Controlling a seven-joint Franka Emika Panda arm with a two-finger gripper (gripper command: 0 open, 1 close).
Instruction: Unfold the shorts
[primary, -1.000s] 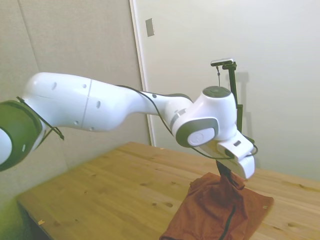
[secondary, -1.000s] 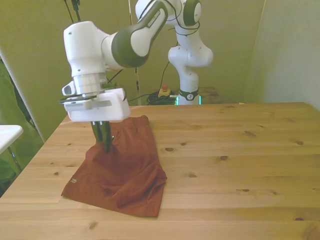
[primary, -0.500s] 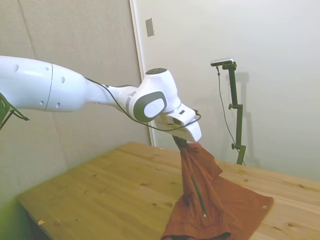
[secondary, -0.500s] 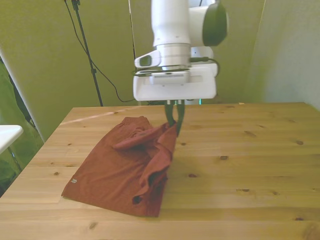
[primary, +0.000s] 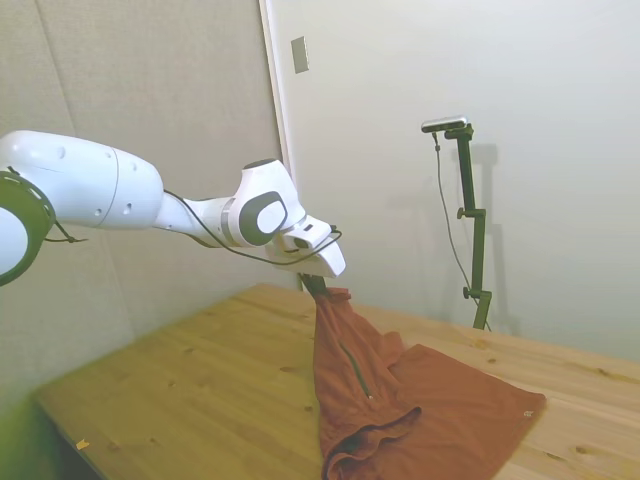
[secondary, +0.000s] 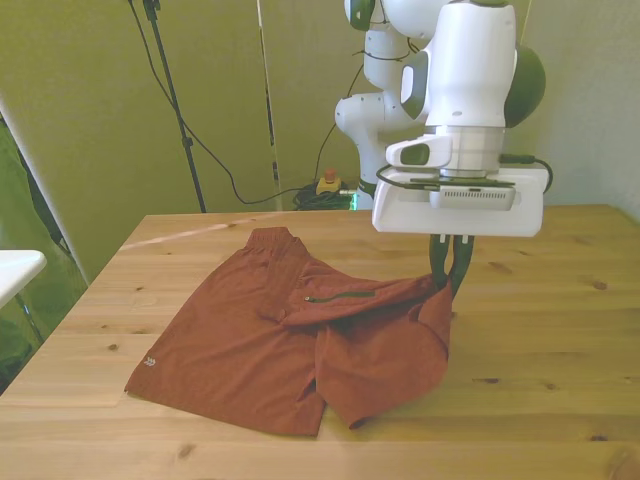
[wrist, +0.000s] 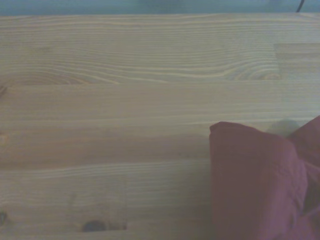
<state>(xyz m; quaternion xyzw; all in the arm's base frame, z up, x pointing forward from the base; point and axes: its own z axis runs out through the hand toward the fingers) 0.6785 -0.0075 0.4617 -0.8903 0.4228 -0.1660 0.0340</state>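
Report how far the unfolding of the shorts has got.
Partly done. The half of the shorts toward the front view's left lies flat on the table, its small light tag visible near the hem. In hand: the claw is shut on a raised edge of the other half, held above the wood toward the front view's right. Left: that half hangs bunched and doubled under, so it needs spreading flat and releasing.

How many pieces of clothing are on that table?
1: the rust-orange shorts, spread over the wooden table toward the front view's left, one edge lifted by the gripper. Nothing else shows, though folds could hide something.
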